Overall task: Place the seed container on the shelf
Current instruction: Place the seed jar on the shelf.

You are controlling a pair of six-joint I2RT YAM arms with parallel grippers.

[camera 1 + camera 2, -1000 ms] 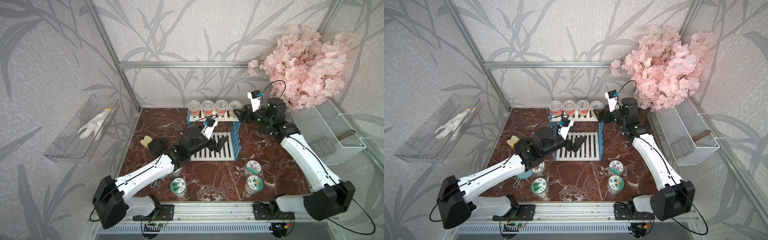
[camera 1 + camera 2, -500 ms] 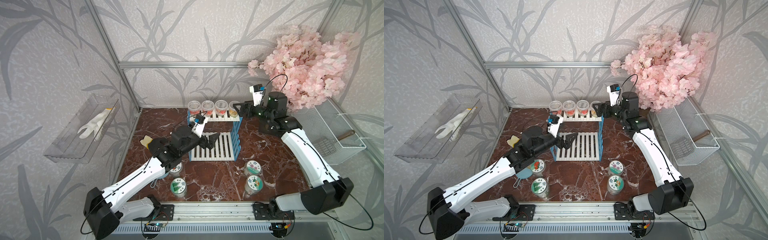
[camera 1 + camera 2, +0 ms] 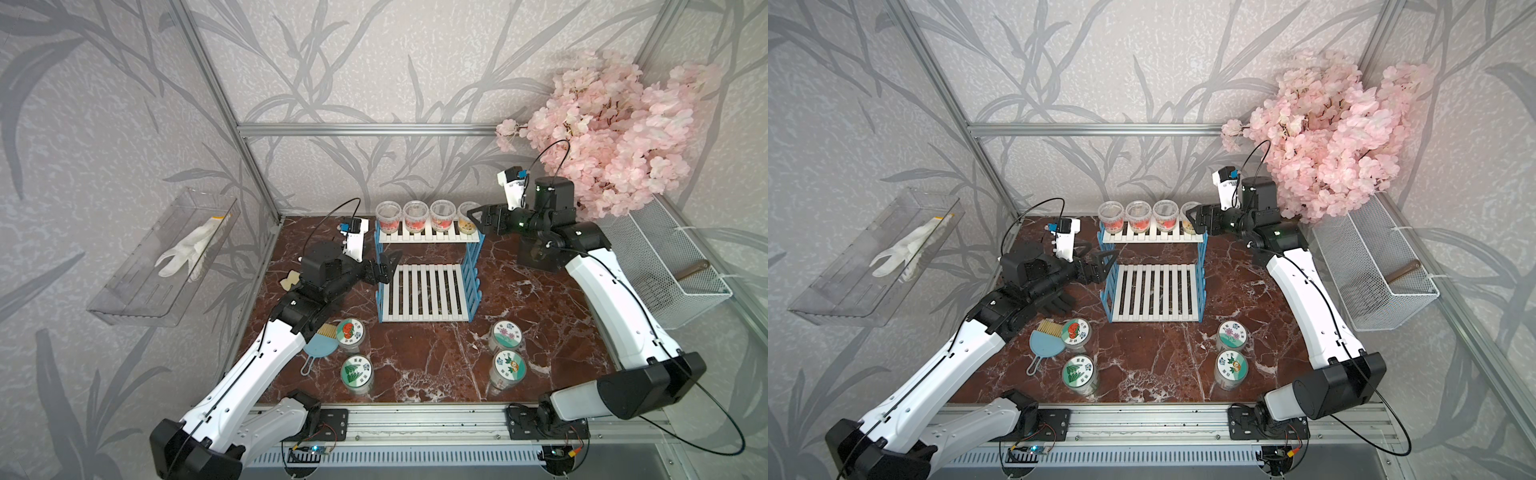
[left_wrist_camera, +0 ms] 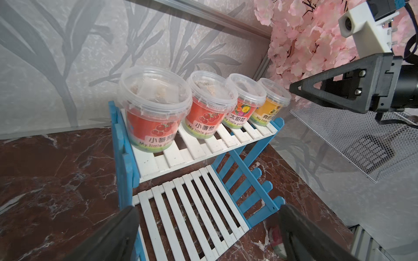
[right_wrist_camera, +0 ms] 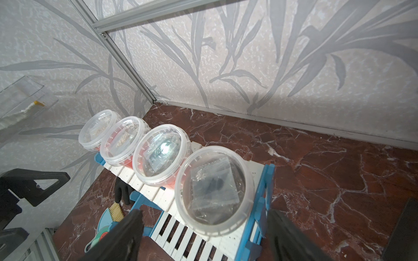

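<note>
The shelf [image 3: 468, 277] stands at the back middle of the marble floor, blue side frames with white slats. Several clear seed containers line its upper tier; the rightmost, yellow-labelled seed container [image 4: 271, 99] [image 5: 214, 187] stands upright at the tier's right end. My right gripper [image 3: 478, 222] [image 5: 203, 212] is open, its fingers flanking that container's near rim with gaps on both sides. My left gripper [image 3: 390, 266] [image 4: 207, 208] is open and holds nothing, at the left edge of the bare lower tier [image 4: 192, 203].
Several lidded seed pots stand near the front: two on the left [image 3: 350, 332] [image 3: 357, 372], two on the right [image 3: 505, 336] [image 3: 508, 368]. A blue hand brush [image 3: 320, 347] and black glove [image 3: 1054, 303] lie under my left arm. Pink blossoms [image 3: 615, 124], wire basket [image 3: 665, 266], wall tray [image 3: 166, 257].
My left gripper has drawn back leftward off the lower tier, still open. My right gripper stays by the rightmost container, its wrist a little higher.
</note>
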